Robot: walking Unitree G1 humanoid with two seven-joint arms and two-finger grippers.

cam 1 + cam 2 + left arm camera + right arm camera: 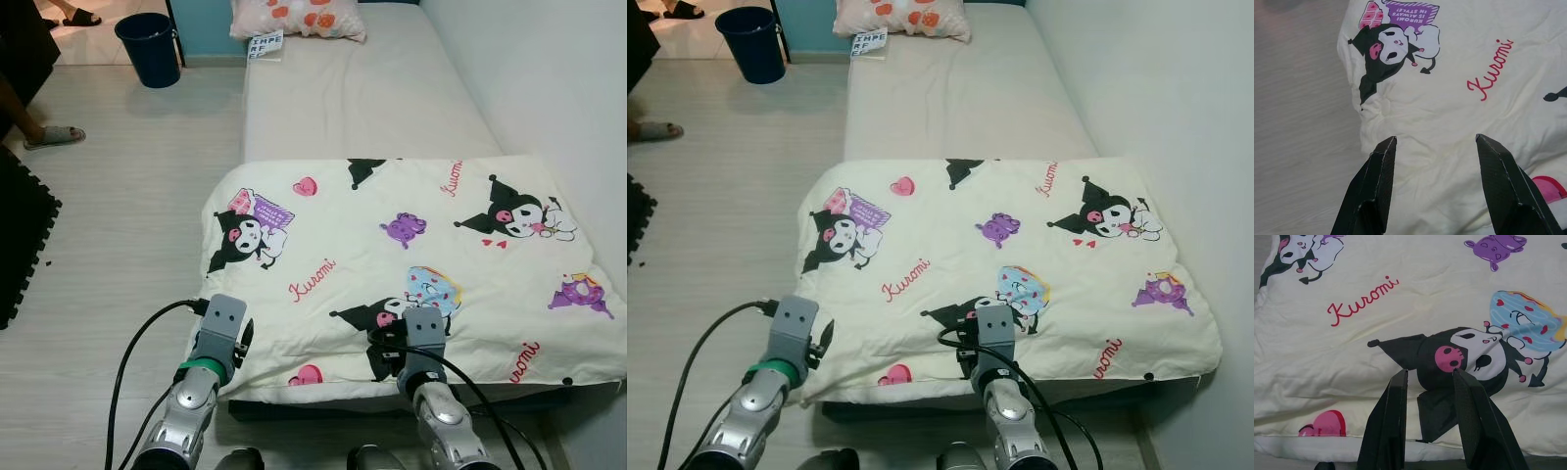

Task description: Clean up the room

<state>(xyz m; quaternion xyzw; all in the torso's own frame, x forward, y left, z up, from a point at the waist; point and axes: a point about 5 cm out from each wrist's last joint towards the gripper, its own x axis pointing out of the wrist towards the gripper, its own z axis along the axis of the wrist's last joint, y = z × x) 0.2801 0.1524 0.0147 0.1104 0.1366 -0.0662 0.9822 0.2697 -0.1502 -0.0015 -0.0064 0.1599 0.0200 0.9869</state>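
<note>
Both of my arms reach forward at the foot of a low bed. My left gripper [1432, 142] hovers with its two black fingers spread wide apart, empty, over the near left corner of a folded cream blanket [392, 264] printed with cartoon characters and the red word "Kuromi". Past its fingertips lies a black-and-white character print, and floor boards run just beside it. My right gripper [1430, 374] sits near the blanket's front edge — fingers parted by a narrower gap, holding nothing — pointed at a dark character with a pink skull mark. Beyond both grippers the blanket covers the near end of the mattress [362, 98]. Well beyond that lies a pillow [299, 18] with orange hearts. Far off to my left gripper's side stands a dark blue bin [149, 47] on the floor, near a person's slippered foot [54, 137].
</note>
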